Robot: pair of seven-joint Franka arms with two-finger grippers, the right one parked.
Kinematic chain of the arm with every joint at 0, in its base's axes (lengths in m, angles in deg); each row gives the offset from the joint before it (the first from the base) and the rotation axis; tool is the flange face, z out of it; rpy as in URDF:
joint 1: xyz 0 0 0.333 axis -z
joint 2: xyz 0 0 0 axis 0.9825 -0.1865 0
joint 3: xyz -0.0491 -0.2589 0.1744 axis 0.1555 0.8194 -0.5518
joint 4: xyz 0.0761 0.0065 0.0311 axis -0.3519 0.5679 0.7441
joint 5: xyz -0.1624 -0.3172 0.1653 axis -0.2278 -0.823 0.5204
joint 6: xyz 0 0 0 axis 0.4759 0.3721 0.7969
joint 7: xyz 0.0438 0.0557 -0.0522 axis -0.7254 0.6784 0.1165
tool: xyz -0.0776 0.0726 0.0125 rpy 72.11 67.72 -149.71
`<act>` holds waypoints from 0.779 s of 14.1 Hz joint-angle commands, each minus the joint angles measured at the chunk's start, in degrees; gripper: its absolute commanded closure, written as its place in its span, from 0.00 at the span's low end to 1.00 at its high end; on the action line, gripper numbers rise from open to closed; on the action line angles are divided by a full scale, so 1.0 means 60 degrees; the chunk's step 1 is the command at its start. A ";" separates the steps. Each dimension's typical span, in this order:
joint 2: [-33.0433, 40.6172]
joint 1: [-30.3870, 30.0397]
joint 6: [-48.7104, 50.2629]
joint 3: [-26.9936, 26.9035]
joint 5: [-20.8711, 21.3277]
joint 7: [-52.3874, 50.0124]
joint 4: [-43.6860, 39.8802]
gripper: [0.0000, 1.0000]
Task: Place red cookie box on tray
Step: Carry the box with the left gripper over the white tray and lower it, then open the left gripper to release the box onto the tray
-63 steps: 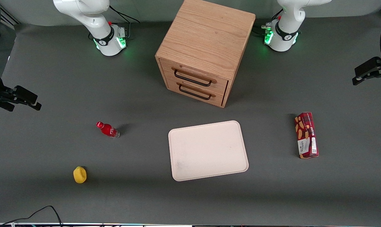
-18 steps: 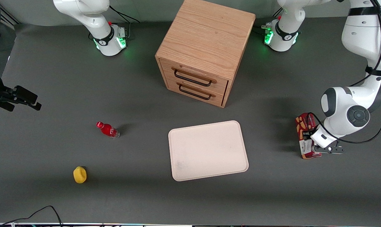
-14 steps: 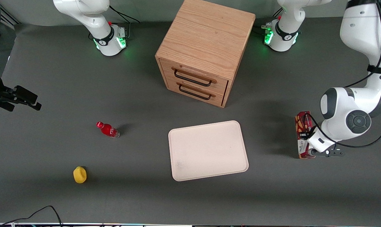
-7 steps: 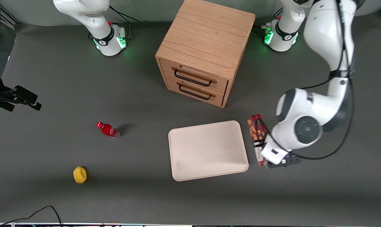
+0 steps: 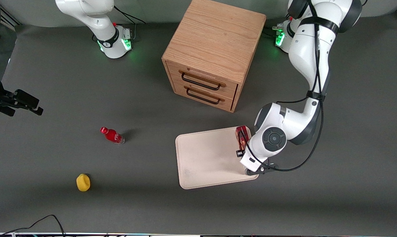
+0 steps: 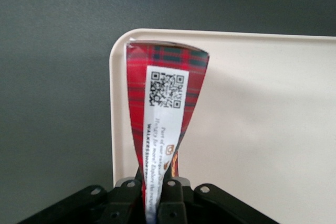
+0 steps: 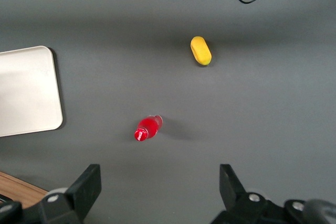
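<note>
Carried, since about a second ago, from the table beside the tray to above the tray's edge: red cookie box (image 6: 163, 108), clamped narrow-side between the fingers (image 6: 128, 195) of the gripper (image 6: 153, 195), held off the surface.
Yellow object (image 5: 83, 182): nearest the front camera, toward the parked arm's end of the table, on the grey mat.
Tray (image 5: 205, 158): cream-white, flat on the table, near its middle; bare surface.
Box seen from the front (image 5: 241, 138): mostly hidden under the wrist, probably over the tray's edge toward the working arm's end.
Small red bottle (image 5: 112, 135): lying on its side, farther from the camera than the yellow object, well apart from the tray.
Wooden cabinet (image 5: 214, 49): farthest, two drawers (image 5: 201, 87), both shut, dark handles.
</note>
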 commanded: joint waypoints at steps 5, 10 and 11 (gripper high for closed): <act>-0.0045 0.0151 -0.0077 -0.0170 0.0632 -0.0249 -0.0218 0.00; 0.1051 -0.1046 0.0973 -0.0244 0.0690 0.0740 -0.0175 0.00; 0.1345 -0.1587 0.1370 -0.0215 0.0531 0.1834 -0.0160 0.00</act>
